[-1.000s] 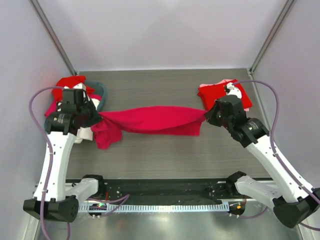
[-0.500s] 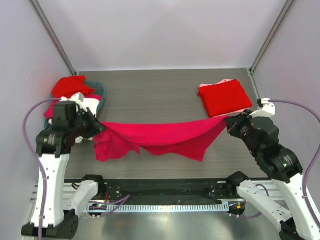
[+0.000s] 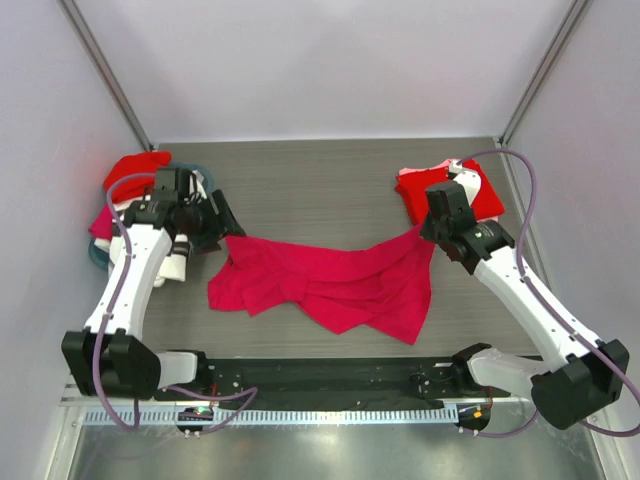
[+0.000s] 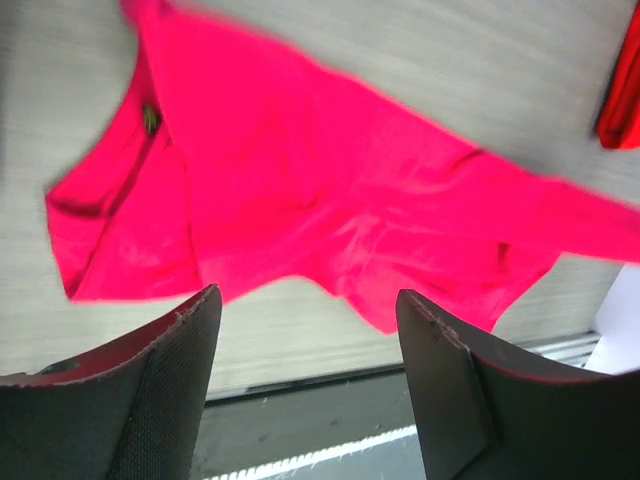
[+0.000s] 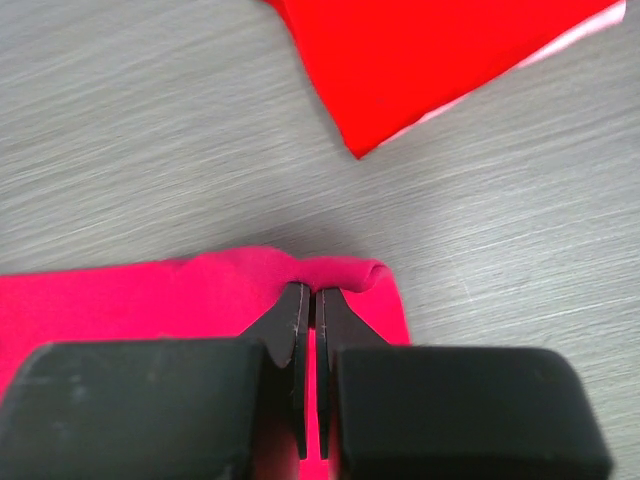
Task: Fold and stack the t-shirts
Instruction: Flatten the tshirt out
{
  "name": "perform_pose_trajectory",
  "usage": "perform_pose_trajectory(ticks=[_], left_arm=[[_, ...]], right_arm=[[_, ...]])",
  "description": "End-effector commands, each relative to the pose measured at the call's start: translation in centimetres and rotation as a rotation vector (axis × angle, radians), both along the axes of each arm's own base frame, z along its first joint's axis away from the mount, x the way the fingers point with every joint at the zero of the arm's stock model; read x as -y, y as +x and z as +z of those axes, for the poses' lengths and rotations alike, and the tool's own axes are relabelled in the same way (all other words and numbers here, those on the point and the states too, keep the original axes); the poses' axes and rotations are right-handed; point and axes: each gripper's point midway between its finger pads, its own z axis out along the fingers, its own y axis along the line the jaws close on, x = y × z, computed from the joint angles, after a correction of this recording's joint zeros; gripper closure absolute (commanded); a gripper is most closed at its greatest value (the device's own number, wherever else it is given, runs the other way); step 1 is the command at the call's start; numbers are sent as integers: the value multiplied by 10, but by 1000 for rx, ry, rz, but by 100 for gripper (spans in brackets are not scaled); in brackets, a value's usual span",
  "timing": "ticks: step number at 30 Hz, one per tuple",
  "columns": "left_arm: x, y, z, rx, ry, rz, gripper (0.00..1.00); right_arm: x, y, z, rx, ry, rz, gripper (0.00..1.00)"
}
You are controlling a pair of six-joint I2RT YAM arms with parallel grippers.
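Top external shows a crumpled magenta-red t-shirt.

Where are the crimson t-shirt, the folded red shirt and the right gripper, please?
crimson t-shirt (image 3: 330,285): top external view, middle of its crumpled body.
folded red shirt (image 5: 430,50): right wrist view, its flat top.
right gripper (image 5: 311,298): right wrist view, between its jaws shut on the t-shirt's edge.

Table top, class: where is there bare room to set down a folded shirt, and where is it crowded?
Bare: the far strip of table between the unfolded heap and the folded stack, behind the spread crimson shirt; also the near-right patch between that shirt and the right arm. Crowded: the left edge and the middle.
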Motion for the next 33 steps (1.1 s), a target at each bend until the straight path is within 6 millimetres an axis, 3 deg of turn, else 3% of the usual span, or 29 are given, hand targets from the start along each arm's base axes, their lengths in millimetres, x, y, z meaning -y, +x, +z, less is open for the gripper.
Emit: perform_pose_trajectory(ticks=[1,2,4,9,15,23,27,33], left_arm=[[3,-20,2,52,-16,-28,31],[4,-32,-16,0,-20,-35,34],[9,-45,-25,-3,-33,-52,45],[13,-67,-70,-80,-17,-39,47],[23,-65,-85,-95,-41,36,46],[24,-68,-133,-120,-77,168,51],[18,-66,-145,-111,-54,202,54],[24,-71,-158,-111,-38,169,52]], right_arm=[[8,27,-9,51,53,-33,99],[8,30,-15,39,66,-31,99],[14,38,-30,19,75,-52,99],[16,41,-57,-26,107,-54,99],[11,43,-62,-9,171,-37,99],[3,41,-57,10,216,4,99],[4,38,-49,34,226,8,99],[5,35,-58,14,223,2,99]])
